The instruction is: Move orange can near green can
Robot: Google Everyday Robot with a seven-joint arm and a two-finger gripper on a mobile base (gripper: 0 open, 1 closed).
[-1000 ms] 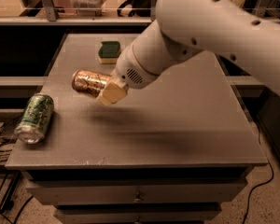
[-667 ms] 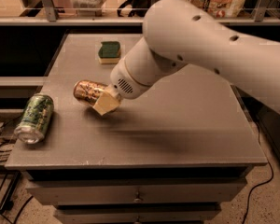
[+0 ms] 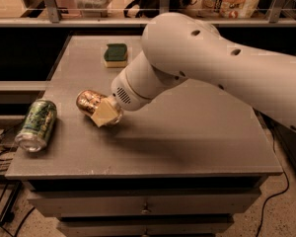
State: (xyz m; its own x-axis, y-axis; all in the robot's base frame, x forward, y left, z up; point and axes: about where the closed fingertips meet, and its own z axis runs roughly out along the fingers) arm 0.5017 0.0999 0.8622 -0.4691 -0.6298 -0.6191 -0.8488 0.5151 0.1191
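Note:
The orange can [image 3: 88, 101] lies on its side on the grey table [image 3: 187, 132], left of centre. My gripper [image 3: 106, 113] is opening at the orange can, with a cream finger [image 3: 103, 114] across its near side. The can sits low, at or just above the tabletop. The green can [image 3: 37, 124] lies on its side near the table's left front edge, a short gap to the left of the orange can. My white arm reaches in from the right.
A green-and-yellow sponge [image 3: 116, 55] sits at the back of the table. A shelf with a rail and boxes runs behind the table. Drawers are below the front edge. Cables lie on the floor at left.
My gripper has carried the orange can down and to the left, lower toward the tabletop and closer to the green can. The green can and sponge have not moved.

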